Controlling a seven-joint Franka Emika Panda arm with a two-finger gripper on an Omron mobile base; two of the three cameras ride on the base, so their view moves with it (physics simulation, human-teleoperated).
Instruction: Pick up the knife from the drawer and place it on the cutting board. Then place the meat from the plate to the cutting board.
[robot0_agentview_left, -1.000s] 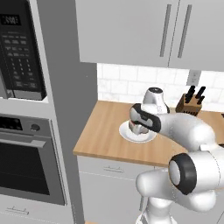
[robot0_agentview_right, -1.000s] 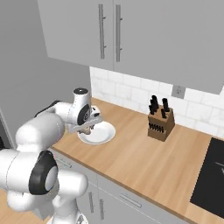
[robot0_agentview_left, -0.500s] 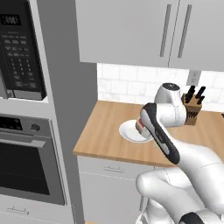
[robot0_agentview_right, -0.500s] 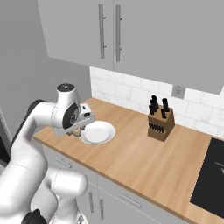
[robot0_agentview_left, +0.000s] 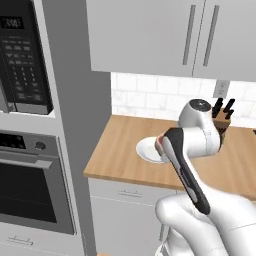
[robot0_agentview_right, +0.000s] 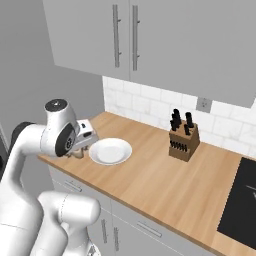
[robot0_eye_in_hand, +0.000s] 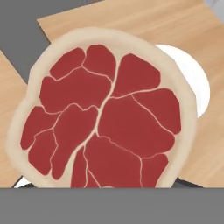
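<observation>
Near the surface's left edge, my jaws carry the meat off the bare plate; placing it on the cutting board remains.

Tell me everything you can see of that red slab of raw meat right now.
The flat reddish-pink raw meat slab looks like a steak: dark red lobes split by thin pale seams, ringed by a cream, fatty edge. It is off the round white plate, which lies bare on the wooden counter. It hangs close before the hand camera, apparently held in the gripper, beside the plate's rim.
</observation>
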